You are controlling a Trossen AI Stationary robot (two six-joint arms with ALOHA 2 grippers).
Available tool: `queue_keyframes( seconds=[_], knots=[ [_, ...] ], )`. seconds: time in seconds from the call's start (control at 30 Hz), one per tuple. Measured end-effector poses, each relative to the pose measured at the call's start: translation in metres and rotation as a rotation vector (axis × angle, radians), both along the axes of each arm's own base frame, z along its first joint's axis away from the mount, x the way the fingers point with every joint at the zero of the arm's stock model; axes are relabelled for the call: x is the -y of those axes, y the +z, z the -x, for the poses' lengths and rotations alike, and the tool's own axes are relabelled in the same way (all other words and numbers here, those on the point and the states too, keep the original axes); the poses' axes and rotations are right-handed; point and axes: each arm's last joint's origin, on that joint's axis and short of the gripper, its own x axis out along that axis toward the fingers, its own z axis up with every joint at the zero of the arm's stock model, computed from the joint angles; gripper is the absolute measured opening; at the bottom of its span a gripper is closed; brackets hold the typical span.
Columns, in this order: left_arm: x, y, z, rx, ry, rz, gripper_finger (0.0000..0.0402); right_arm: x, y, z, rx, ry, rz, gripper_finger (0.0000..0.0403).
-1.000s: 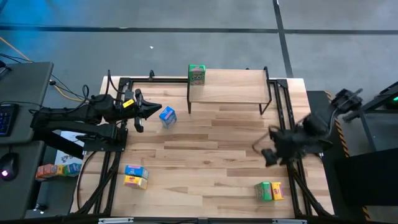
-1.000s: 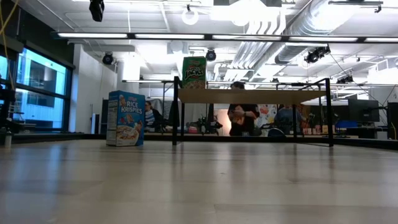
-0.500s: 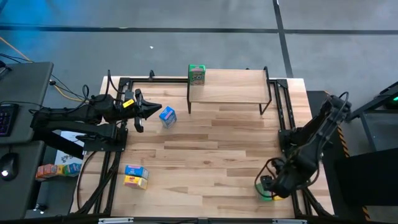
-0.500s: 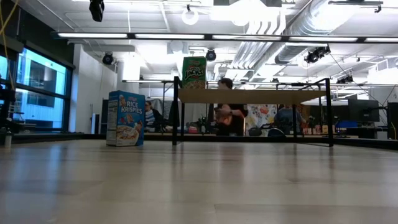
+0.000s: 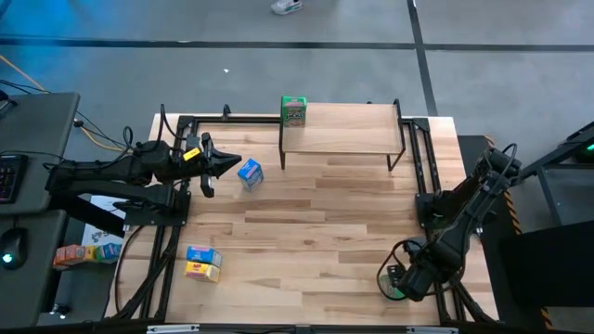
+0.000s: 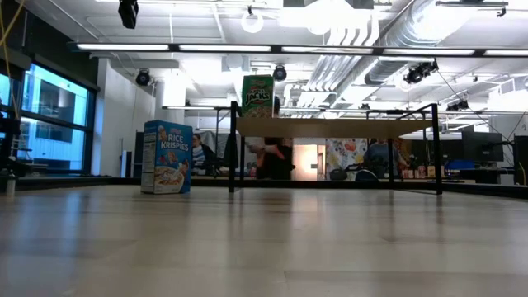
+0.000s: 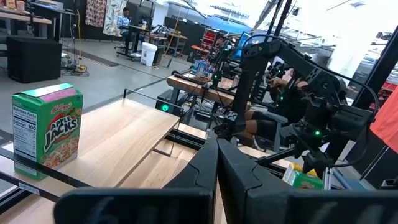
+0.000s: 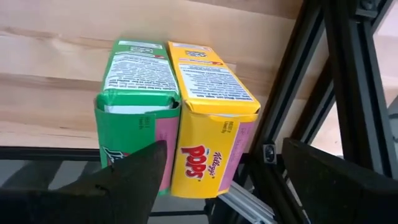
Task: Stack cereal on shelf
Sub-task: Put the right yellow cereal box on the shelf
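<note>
A green cereal box (image 8: 134, 118) and a yellow one (image 8: 211, 124) stand side by side, touching, on the tabletop near its near right corner (image 5: 397, 293). My right gripper (image 8: 230, 180) hangs open above them, pointing steeply down. One finger (image 8: 134, 180) is over the green box; the other (image 8: 336, 180) is beyond the yellow box, by the frame rail. Another green box (image 5: 293, 110) stands on the left end of the shelf (image 5: 343, 130). A blue box (image 5: 251, 173) stands on the table, left of the shelf. My left gripper (image 5: 237, 164) is shut, held level by the blue box.
A blue and a yellow box (image 5: 202, 263) lie together near the table's near left corner. Black frame rails (image 5: 432, 195) run along both sides of the table. More boxes (image 5: 88, 252) lie off the table at left. The middle of the tabletop (image 5: 316, 223) is bare wood.
My right gripper has swung toward the table's near edge and down, tipping from a slant to point steeply down over the green and yellow pair; most of this came early in the second. Its fingers have stayed open. The boxes have not moved.
</note>
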Motion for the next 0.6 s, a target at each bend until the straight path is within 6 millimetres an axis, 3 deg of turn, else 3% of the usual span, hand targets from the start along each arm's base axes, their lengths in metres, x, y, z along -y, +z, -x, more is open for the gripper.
queue_keyframes(
  seconds=[0.6],
  knots=[
    [0.000,0.000,0.000,0.000,0.000,0.000,0.0001,0.007,0.011,0.004,0.081,0.025,-0.006,0.0325]
  ],
)
